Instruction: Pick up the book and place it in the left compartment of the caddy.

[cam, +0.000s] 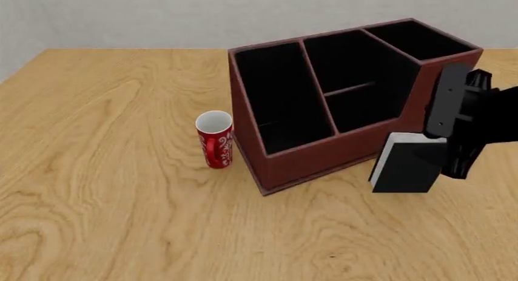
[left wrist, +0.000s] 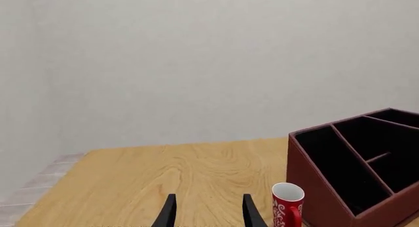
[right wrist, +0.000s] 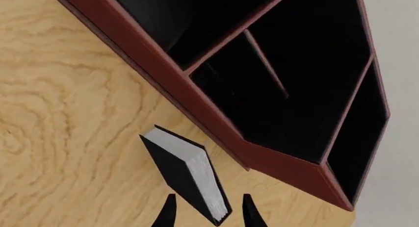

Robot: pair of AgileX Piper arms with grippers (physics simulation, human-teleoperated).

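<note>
The book stands in front of the caddy's right near corner, its black cover facing the camera and its white page edges showing along the left side. It rests on the table. The right gripper has its fingers on either side of the book's end in the right wrist view, still spread open and not yet touching the covers, and the dark arm comes in from the right edge of the front view. The caddy sits just to the left of and beyond the book, angled on the table, a red-brown box with a black interior. Its left compartment is the long narrow slot on the far side of the box from the book, and shows only black lining. A red mug with white pattern stands upright just to the left of the caddy, near its front left corner. The left gripper hovers with its fingers spread apart and nothing between them, pointed across the table toward the mug and the caddy.
</note>
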